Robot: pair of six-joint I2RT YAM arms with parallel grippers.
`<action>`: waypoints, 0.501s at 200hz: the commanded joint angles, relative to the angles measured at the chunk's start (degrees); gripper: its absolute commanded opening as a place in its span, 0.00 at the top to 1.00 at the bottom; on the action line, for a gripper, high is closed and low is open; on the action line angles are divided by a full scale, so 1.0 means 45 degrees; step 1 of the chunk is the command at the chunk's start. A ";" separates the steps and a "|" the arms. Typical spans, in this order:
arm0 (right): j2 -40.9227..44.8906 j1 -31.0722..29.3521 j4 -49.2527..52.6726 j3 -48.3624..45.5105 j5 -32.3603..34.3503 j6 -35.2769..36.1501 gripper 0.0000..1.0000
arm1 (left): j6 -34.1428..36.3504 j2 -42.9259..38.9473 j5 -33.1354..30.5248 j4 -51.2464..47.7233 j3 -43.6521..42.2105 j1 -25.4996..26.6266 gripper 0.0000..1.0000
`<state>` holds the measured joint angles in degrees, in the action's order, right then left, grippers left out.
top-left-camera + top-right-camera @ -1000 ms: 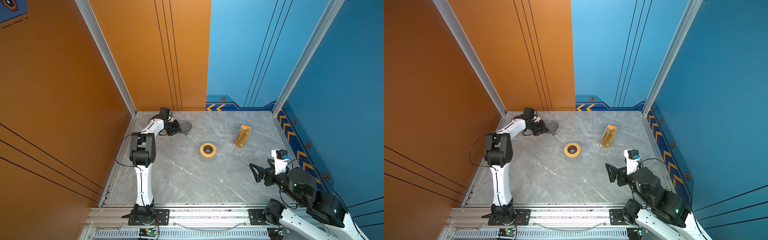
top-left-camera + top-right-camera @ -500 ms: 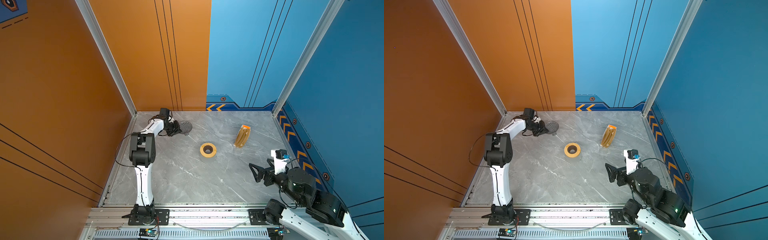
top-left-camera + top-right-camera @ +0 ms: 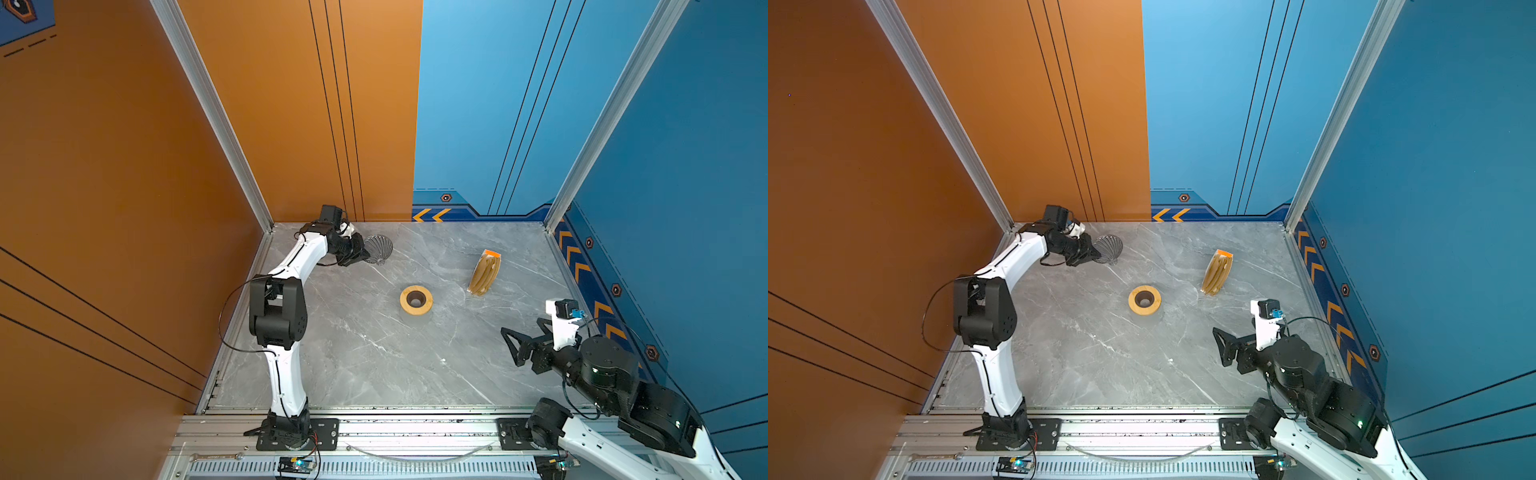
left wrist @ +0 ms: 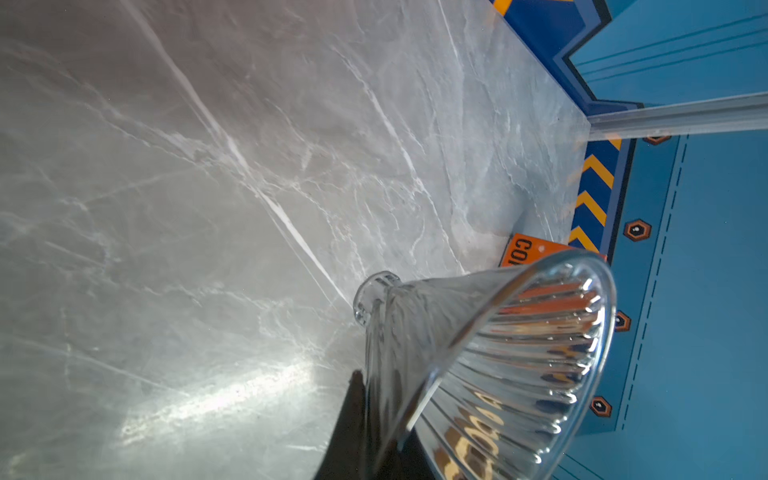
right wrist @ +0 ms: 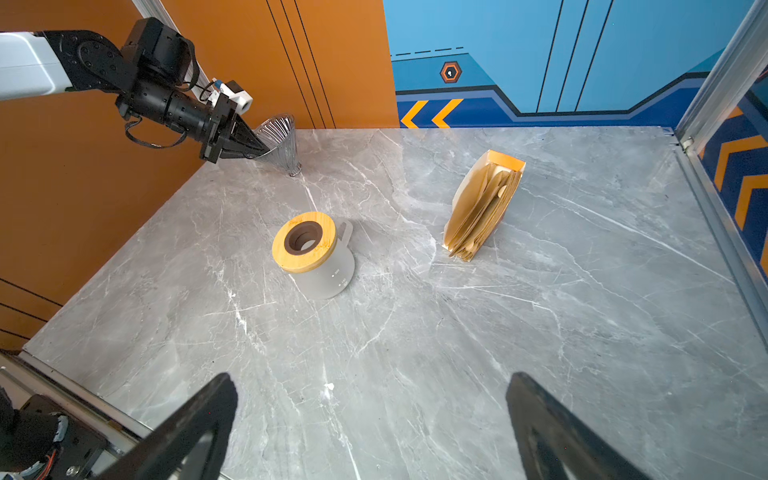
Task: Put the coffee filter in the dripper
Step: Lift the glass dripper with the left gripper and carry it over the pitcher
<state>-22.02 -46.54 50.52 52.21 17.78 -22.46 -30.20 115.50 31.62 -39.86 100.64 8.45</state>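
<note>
The dripper [image 3: 380, 248] [image 3: 1109, 248], a smoky ribbed see-through cone, is at the far left corner near the orange wall, stem down and mouth up [image 5: 279, 139]. My left gripper [image 3: 365, 254] [image 3: 1096, 257] [image 5: 262, 149] is shut on its side wall; in the left wrist view one dark finger [image 4: 353, 403] lies against the outside of the dripper [image 4: 498, 353]. My right gripper [image 3: 510, 347] [image 3: 1220, 347] [image 5: 370, 378] hangs open and empty over the front right of the table. A single coffee filter is out of view.
A bundle of tan filters with an orange strip [image 3: 484, 272] [image 3: 1217, 272] [image 5: 482, 208] stands at the back right. A translucent jug [image 5: 328, 274] topped by a wooden ring [image 3: 416, 299] [image 3: 1144, 300] sits mid-table. Walls close in the back and both sides.
</note>
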 commanded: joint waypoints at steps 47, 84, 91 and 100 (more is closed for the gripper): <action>0.0222 -0.0067 0.0474 -0.0009 -0.0242 0.0152 0.00 | 0.1164 -0.1551 0.1188 -0.2373 0.0382 0.1397 0.92; 0.0168 -0.0065 0.0461 -0.0078 -0.0123 0.0166 0.00 | 0.1702 -0.2106 0.0766 -0.3064 0.0331 0.2269 0.92; 0.0153 -0.0067 0.0457 -0.0088 -0.0141 0.0164 0.00 | 0.1782 -0.2145 0.0698 -0.3176 0.0316 0.2459 0.92; 0.0140 -0.0062 0.0444 -0.0097 -0.0154 0.0164 0.00 | 0.1854 -0.2207 0.0641 -0.3251 0.0256 0.2673 0.92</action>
<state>-21.85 -46.54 51.05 52.29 16.78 -22.41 -24.77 107.96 34.37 -51.03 100.97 18.48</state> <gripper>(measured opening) 0.998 0.092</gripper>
